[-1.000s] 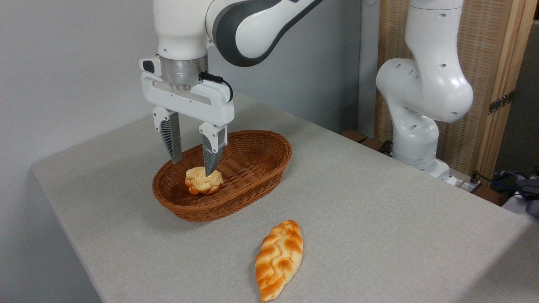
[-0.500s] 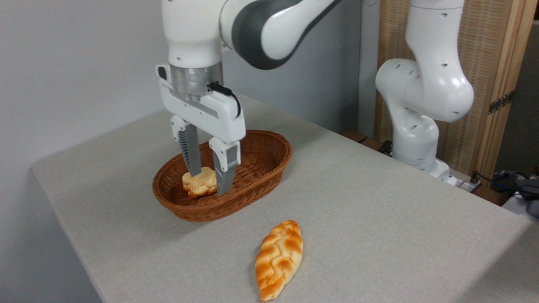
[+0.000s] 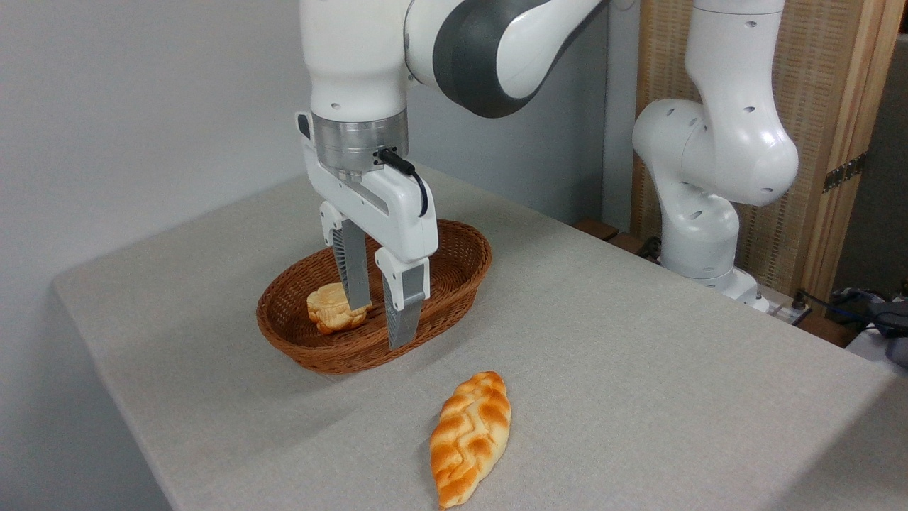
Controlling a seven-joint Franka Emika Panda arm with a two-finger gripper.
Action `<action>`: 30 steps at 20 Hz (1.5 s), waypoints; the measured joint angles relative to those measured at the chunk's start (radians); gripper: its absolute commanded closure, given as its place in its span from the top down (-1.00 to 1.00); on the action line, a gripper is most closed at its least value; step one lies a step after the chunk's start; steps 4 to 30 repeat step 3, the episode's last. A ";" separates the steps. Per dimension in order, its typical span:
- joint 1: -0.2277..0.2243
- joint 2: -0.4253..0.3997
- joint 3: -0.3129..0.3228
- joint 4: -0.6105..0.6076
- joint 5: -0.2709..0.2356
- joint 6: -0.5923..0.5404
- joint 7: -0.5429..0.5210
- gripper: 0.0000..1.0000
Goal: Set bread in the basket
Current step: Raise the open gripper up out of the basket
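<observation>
The small round bread (image 3: pixel 330 309) lies inside the reddish-brown wicker basket (image 3: pixel 454 250), toward its left end. My gripper (image 3: pixel 379 326) hangs over the basket's front half, just right of the bun, with its grey fingers (image 3: pixel 352 273) pointing down. Its jaws stand apart, open, with nothing between them. The left finger's tip covers the bun's right edge from this angle.
A longer braided orange-and-cream loaf (image 3: pixel 469 436) lies on the grey table (image 3: pixel 638 355) in front of the basket. The arm's white base (image 3: pixel 699 234) stands at the back right, with cables (image 3: pixel 851 301) and a wooden screen (image 3: pixel 823 142) beyond it.
The gripper has moved right and toward the front of the basket, away from the bun, turning as it went. The bun stays in the basket.
</observation>
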 measured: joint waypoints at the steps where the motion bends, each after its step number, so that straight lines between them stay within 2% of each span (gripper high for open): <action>1: 0.000 0.000 0.000 0.000 0.000 0.000 0.002 1.00; 30: 0.000 0.000 0.001 0.000 0.000 0.000 0.002 1.00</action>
